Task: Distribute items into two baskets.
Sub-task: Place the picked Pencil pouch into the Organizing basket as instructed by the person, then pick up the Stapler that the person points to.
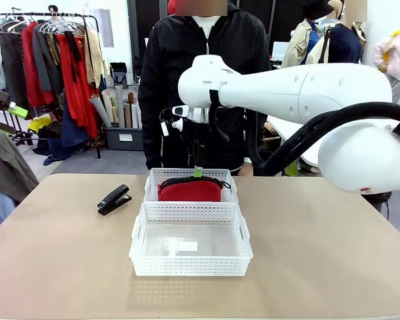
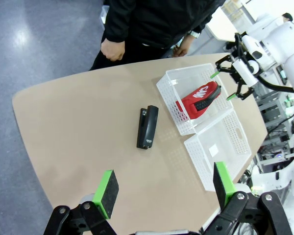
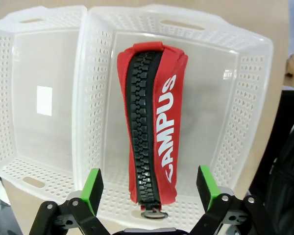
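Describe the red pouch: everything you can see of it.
The pouch is red fabric, long and narrow, with a chunky black zipper running its whole top edge, a metal ring pull at one end and white CAMPUS print on one side. It stands zipper-up on the floor of the far basket, spanning nearly its full length. The open right fingers flank it without touching.

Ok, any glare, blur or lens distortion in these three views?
Front view: even light, soft shadow before the near basket. Left wrist view: wide lens bows the table edge, glare on the floor. Right wrist view: pouch sharp, far basket rim bent.
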Motion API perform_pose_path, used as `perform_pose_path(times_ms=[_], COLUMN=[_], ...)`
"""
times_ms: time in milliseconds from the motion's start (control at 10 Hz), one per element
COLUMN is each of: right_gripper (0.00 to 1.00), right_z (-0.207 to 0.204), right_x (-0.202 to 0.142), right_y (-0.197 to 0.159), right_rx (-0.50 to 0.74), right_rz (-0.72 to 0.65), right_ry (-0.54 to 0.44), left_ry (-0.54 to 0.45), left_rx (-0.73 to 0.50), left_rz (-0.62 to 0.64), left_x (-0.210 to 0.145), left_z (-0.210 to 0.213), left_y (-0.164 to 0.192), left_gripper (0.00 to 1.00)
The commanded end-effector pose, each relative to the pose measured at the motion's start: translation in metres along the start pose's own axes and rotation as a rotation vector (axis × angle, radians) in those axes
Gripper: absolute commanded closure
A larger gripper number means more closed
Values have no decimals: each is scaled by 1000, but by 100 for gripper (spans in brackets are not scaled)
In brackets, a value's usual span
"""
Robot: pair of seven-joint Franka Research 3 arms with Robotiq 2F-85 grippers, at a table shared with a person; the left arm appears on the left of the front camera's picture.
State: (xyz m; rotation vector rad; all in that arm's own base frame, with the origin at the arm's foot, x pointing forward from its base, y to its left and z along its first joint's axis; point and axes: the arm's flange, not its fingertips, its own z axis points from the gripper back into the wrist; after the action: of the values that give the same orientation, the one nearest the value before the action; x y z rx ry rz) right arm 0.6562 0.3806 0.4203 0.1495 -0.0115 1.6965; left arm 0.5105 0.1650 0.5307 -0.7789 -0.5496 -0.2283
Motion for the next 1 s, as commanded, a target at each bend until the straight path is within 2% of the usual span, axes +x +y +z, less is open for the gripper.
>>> perform_pose_path(times_ms=[0, 200, 300, 900], right_gripper=[0, 0, 0, 0], right_z=[7, 12, 12, 12], right_x=[0, -1, 3, 3], right_y=[16, 22, 5, 5], right_rx=[4, 7, -7, -7], right_rz=[-34, -13, -6, -6], right_ry=[-36, -28, -13, -13], left_ry=[-9, -9, -9, -9], left_rx=[-6, -6, -6, -6], left_rz=[2, 2, 2, 2], left_x=[0, 0, 0, 0], left_z=[1, 1, 1, 1], left_y=[-1, -1, -1, -1], left_gripper=[0, 0, 0, 0])
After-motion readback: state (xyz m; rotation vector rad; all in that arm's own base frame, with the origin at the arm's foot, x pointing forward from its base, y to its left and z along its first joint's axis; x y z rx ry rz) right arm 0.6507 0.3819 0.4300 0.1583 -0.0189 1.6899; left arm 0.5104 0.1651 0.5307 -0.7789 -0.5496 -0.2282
